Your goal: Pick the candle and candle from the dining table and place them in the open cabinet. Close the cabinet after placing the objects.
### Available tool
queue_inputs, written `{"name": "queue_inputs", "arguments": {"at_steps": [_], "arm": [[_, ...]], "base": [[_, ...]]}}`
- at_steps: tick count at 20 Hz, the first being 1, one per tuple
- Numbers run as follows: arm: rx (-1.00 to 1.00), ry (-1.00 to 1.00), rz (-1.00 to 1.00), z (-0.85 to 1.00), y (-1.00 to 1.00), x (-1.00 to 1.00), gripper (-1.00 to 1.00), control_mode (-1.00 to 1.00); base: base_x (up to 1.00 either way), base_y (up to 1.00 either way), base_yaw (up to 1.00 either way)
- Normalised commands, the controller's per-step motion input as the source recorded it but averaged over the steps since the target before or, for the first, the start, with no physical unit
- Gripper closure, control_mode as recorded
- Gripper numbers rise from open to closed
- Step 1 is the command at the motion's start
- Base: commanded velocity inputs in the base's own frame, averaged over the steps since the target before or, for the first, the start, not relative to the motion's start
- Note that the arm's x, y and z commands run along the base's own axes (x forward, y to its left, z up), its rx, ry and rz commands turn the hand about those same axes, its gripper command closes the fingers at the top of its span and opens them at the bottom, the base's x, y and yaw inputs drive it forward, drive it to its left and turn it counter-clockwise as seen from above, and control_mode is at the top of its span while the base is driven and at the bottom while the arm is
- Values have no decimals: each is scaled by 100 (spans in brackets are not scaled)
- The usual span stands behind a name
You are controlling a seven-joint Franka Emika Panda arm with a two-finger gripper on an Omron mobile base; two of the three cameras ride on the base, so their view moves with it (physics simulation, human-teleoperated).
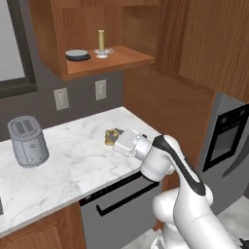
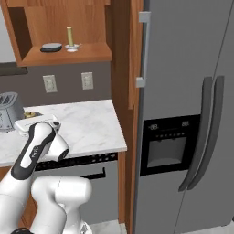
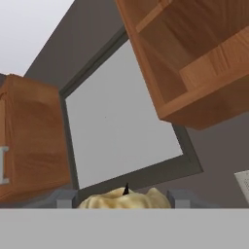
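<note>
My gripper (image 1: 112, 138) is shut on the short golden candle (image 1: 115, 132), holding it just above the marble counter (image 1: 73, 165). In the hand view the candle (image 3: 124, 198) sits between the two fingertips (image 3: 65, 198). From the right base view the golden candle (image 2: 30, 114) shows at the hand's far end. The slim tan stick candle (image 1: 101, 41) stands upright on its silver dish base on the shelf of the open cabinet (image 1: 112, 61), high above the counter. The stick candle (image 2: 70, 36) also stands in the cabinet (image 2: 68, 54) in the right base view. The dining table is out of view.
A flat dark grey dish (image 1: 77, 55) lies on the shelf left of the stick candle. A grey toaster (image 1: 28, 141) stands on the counter's left. A dishwasher front (image 1: 116, 204) is below the counter, and a steel fridge (image 2: 187, 114) stands to the right. The cabinet door (image 1: 204, 39) hangs open.
</note>
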Motion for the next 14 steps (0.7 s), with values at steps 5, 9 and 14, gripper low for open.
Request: {"name": "queue_inputs", "arguments": {"at_steps": [5, 9, 14], "arm": [[0, 0, 0, 0, 0, 0, 100, 100], [0, 0, 0, 0, 0, 0, 100, 100], [0, 0, 0, 0, 0, 0, 100, 100]], "base": [[-22, -56, 0], [-4, -29, 0], [9, -3, -1]]}}
